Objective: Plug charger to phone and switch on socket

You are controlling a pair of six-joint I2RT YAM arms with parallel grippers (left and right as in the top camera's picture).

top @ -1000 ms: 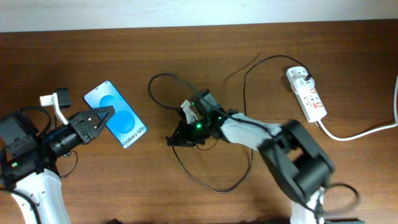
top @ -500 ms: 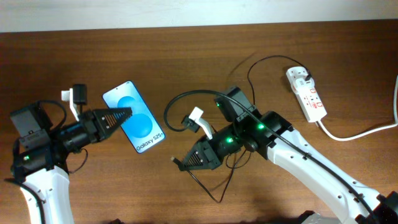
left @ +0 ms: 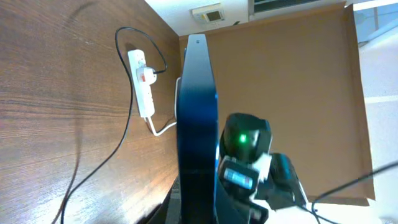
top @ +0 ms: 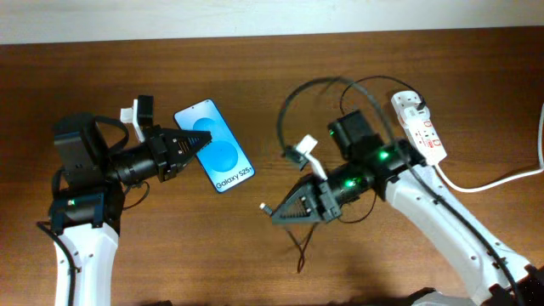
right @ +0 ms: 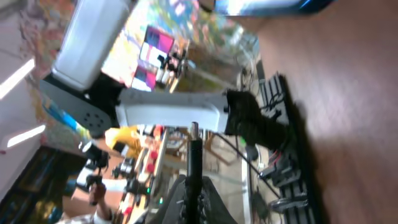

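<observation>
My left gripper point(top: 196, 144) is shut on the phone point(top: 214, 147), its blue screen facing up left of centre. The left wrist view shows the phone point(left: 198, 118) edge-on, rising from my left gripper point(left: 198, 214). My right gripper point(top: 277, 212) is shut on the charger point(top: 264, 206) near its connector tip, which points left towards the phone with a gap between them. In the right wrist view the charger point(right: 194, 146) stands straight up out of my right gripper point(right: 194, 194). Its black cable loops back to the far end of the white socket point(top: 421, 129) at the right.
The socket's thick white cord point(top: 493, 180) runs off the right edge. Slack black cable point(top: 299, 251) point(top: 319, 85) hangs below my right gripper and arcs over the right arm. The left arm's white link point(right: 171, 117) fills the middle of the right wrist view.
My left gripper has carried the phone right and towards the table's far side. My right gripper has carried the charger's tip right, and its cable loop has moved up and right.
</observation>
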